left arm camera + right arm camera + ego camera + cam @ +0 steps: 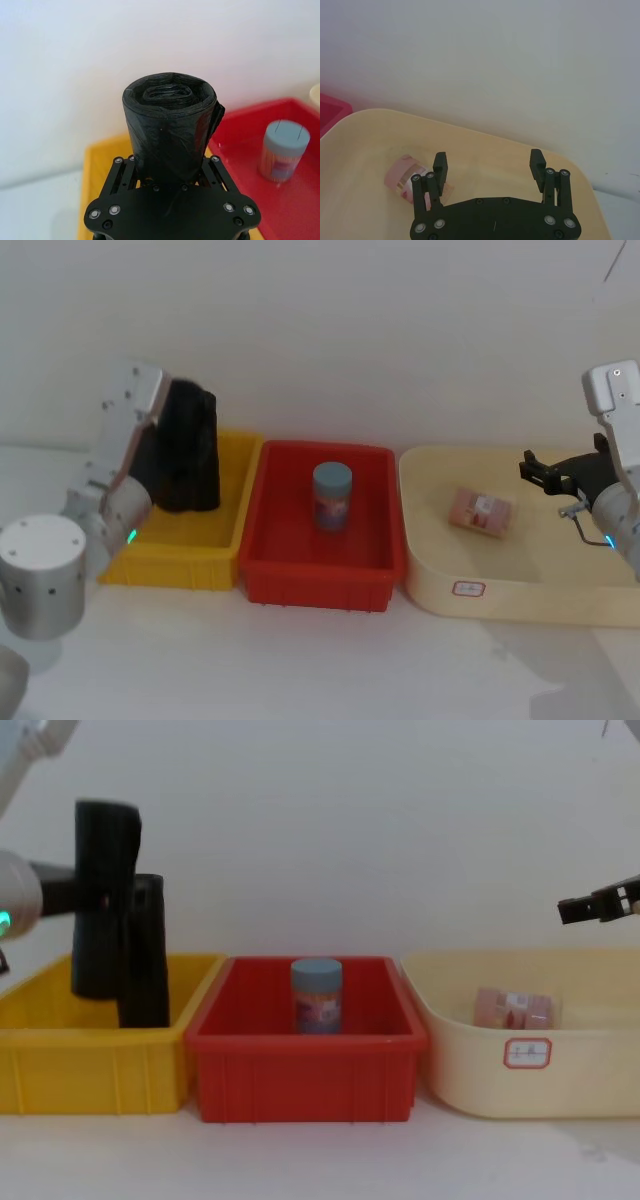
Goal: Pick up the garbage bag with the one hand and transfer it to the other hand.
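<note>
The garbage bag [190,430], a matte black roll, hangs upright above the yellow bin [170,550], its lower end about level with the bin's rim in the chest view [105,890]. My left gripper [167,167], on the green-lit arm, is shut on it, with a finger on each side of the roll [170,130]. A second black roll [150,965] stands in the yellow bin right beside the lifted one. Over the cream tub [430,580] on the right, my right gripper [540,472], on the blue-lit arm, is held open and empty [488,160].
A red bin [320,575] in the middle holds an upright blue-lidded jar [332,496]. A pink jar [482,510] lies on its side in the cream tub, below the right gripper. The three containers stand side by side against a white wall.
</note>
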### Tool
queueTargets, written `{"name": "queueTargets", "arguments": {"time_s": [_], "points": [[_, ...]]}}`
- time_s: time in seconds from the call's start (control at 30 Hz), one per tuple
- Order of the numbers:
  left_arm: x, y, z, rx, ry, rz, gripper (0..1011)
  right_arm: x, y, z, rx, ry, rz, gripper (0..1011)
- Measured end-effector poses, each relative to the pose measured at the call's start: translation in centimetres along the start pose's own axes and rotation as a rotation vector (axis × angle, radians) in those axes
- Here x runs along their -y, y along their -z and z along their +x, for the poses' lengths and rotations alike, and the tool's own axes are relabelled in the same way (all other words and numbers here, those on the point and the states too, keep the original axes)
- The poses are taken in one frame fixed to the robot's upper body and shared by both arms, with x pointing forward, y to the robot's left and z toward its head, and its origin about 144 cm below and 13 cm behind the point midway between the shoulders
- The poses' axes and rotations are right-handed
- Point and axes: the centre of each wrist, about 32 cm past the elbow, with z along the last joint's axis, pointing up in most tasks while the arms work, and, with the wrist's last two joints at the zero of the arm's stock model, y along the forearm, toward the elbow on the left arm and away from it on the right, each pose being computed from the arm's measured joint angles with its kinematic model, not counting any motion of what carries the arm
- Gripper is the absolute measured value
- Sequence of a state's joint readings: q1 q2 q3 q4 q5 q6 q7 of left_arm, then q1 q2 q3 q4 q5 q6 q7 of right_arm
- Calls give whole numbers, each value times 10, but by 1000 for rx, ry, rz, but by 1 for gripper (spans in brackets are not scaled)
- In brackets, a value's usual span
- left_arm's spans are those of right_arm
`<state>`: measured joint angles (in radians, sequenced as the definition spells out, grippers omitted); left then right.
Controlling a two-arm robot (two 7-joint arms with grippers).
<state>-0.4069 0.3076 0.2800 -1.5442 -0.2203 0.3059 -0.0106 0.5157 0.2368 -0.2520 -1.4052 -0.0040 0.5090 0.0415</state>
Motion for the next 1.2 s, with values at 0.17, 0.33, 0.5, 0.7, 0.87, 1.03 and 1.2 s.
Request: {"name": "queueTargets", "arguments": {"time_s": [0.17,0.33,0.5,0.7,0.87,1.03,1.2], "points": [[-2,-17,6,21,14,-47,448,0,0,0,0,1,0,1001],[-4,-39,16,41,54,-99,448,0,1,1,5,-4,5,1000],[-1,-54,25,45,117,-129,448,2,-1,2,17,-31,37,1001],[7,-67,32,44,198,-141,448,6,-3,4,27,-80,90,1001],[17,-73,34,43,267,-137,448,9,-6,6,34,-129,137,1001],[31,-78,33,43,345,-130,448,11,-8,7,43,-181,181,1001],[48,-81,30,47,432,-126,448,13,-10,7,59,-260,225,1000]]}}
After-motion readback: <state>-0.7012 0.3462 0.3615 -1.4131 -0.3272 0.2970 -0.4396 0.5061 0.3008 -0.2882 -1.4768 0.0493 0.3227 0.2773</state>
